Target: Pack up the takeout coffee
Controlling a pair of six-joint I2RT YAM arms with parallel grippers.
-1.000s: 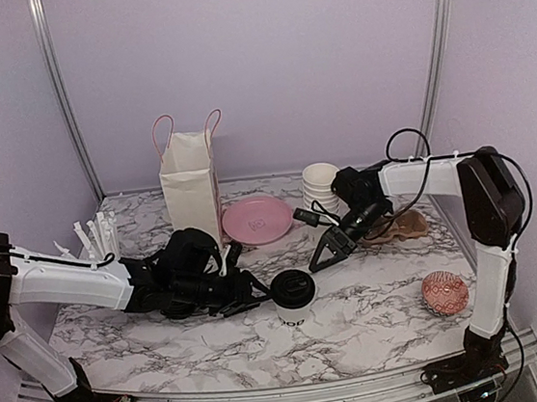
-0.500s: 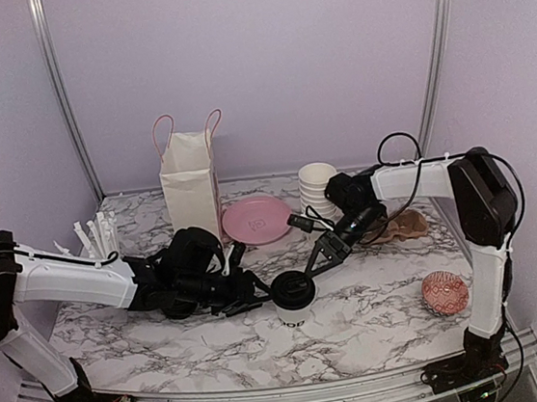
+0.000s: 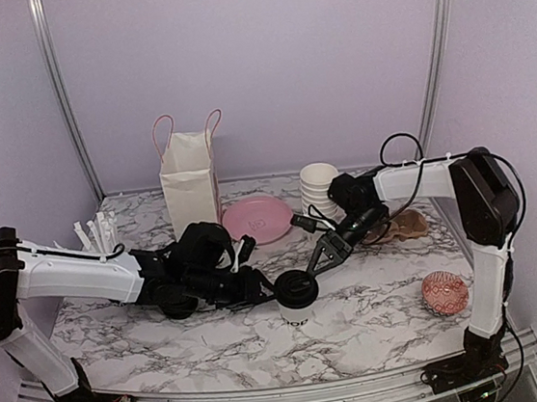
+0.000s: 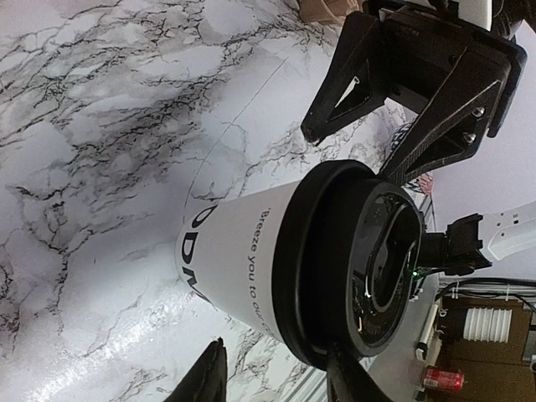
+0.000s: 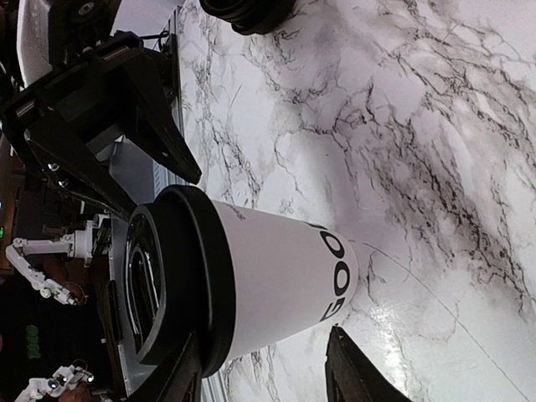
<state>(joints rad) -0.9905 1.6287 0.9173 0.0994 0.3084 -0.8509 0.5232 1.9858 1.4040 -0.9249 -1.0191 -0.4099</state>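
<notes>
Far left, the cup of straws (image 3: 98, 235) sits at the edge of the tabletop (image 3: 380, 329), away from the action; not part of the job. Next, the paper bag (image 3: 189, 186) stands upright at the back w/ mouth up and handles apart, prob. so a drink can drop straight in. Yr left pincer (image 3: 262, 287) lies low, pointing in from the left and rolled on its side so one finger sits over the other. It's approx. half open and holds nothing, tips just beside the coffee cup (image 3: 297, 301); can't tell if they touch the lid rim. The pink plate (image 3: 256, 220) lies flat behind, near the bag, not involved. The coffee cup is what matters: upright on the tabletop, front centre, black lid on, lettering near the base, well apart from the bag, so not packed yet. Upright + lidded makes sense, as that keeps it from spilling. Just right of it, yr right pincer (image 3: 315, 266) slants down from behind, also rolled sideways, approx. half open and empty, tips near the lid, contact unclear. So the cup is flanked but gripped by neither. Further right, the stack of bowls (image 3: 320, 187) and the red patterned ball (image 3: 444, 293) sit away from the cup.
</notes>
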